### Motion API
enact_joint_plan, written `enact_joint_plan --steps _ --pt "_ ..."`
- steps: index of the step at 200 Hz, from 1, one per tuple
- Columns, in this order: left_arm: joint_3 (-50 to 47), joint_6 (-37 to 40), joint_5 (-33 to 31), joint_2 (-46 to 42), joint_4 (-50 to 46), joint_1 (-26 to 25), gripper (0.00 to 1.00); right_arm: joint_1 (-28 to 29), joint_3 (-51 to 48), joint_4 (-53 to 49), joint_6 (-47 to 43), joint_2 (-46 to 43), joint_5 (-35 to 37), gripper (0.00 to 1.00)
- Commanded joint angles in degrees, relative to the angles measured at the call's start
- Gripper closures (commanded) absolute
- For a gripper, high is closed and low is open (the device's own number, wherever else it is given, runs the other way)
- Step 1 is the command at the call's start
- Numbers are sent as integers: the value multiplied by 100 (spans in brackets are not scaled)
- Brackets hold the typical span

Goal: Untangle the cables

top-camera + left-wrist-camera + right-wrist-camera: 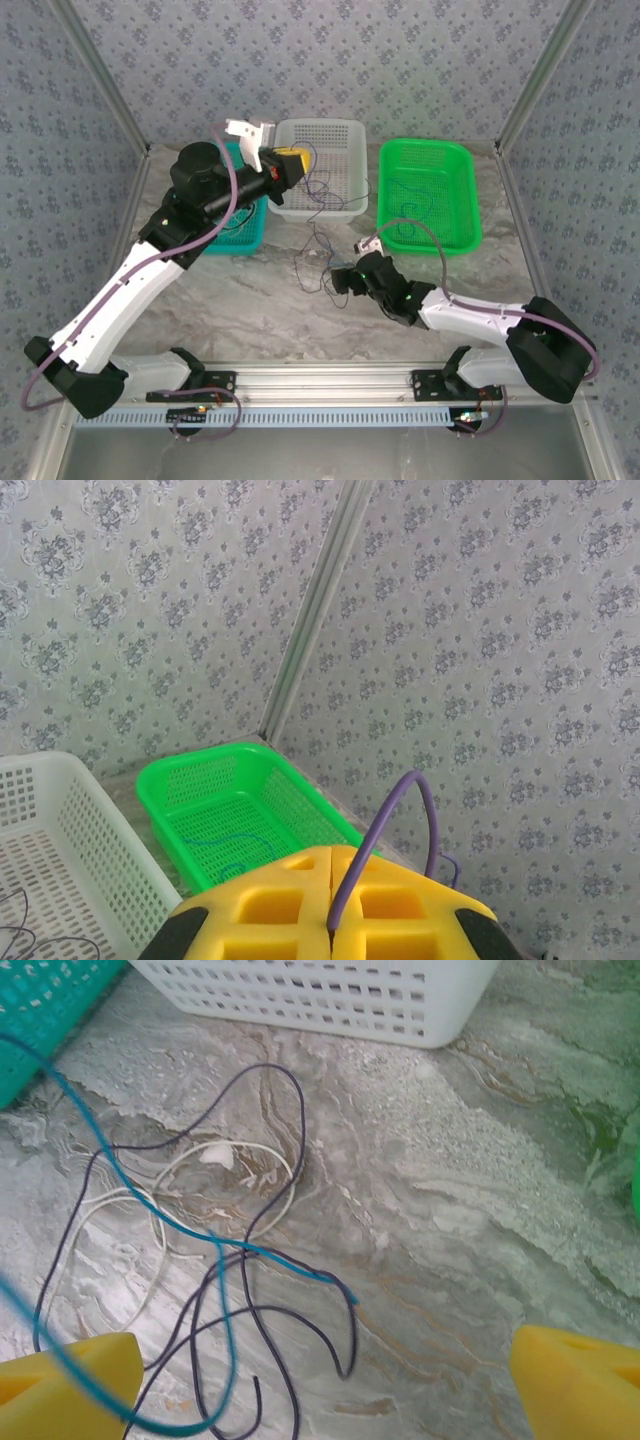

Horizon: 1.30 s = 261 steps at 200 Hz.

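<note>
Tabletop (250, 310) of grey veined stone pattern was hemmed by wallpapered walls and slanting metal posts (545, 70). Three perforated plastic baskets sat along its far edge: a teal basket (245, 235) on the left, a white basket (320, 125) in the middle and a green basket (430, 145) on the right, with narrow gaps between them. The broadest bare stretch ran from the baskets' near rims to the metal rail (330, 380) at the arm bases. The cables (320, 255), thin, limp and looping, lay in a loose tangle on the stone just in front of the white basket, and a few strands trailed up over its near wall into it. The right gripper (345, 275) sat low beside the tangle. In its wrist view, the right gripper (325, 1370) had its yellow fingers (70, 1370) spread wide. The cables (220, 1260) lay ahead of it and toward its left finger: a whitish loop (240, 1150), dark purple strands (300, 1110) and a teal-blue strand (150, 1210) crossing over that finger. The left gripper (280, 165) hung raised over the white basket's left rim. Seen from its wrist, the left gripper (330, 880) had its blocky yellow fingers pressed together on a purple cable (400, 790), which arched up from the seam. A thin strand lay inside the green basket (200, 770).
</note>
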Motion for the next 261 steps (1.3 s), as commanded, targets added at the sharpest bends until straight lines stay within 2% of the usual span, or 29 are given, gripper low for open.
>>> enact_joint_plan --steps 1,9,17,35,49,66,80,96,124,151,184,213,261 --pt "-13 -127 181 -99 306 2 100 -81 261 379 -476 85 -186 7" --pt "-33 -138 186 -112 341 5 100 -125 373 400 -623 197 -320 11" --pt "-42 -133 186 -125 342 6 100 -171 471 433 -792 317 -491 20" --pt "-8 -50 99 -145 307 18 100 -215 592 485 -1141 561 -876 55" --pt "123 92 -12 -113 158 65 100 -216 496 513 -1138 629 -1049 77" --pt "399 211 -11 35 -24 280 100 -186 266 548 -1042 592 -1144 91" --pt "662 218 133 206 -100 545 100 -155 71 520 -905 547 -1189 92" --pt "952 46 313 426 4 935 100 -136 -89 405 -694 558 -1204 100" --pt "1823 -66 527 1024 67 1292 100 -129 -194 94 -357 709 -1167 100" --pt "2845 7 758 1712 -303 1354 100 -114 -344 191 -132 850 -1123 100" --pt "3694 100 702 2238 -591 1548 100 -92 -462 366 41 977 -1116 100" --pt "4466 98 971 2867 -1109 1618 100 -26 -421 393 52 978 -1142 100" --pt "4347 -133 1145 3575 -1041 1687 100 -14 -265 202 68 955 -1132 100"
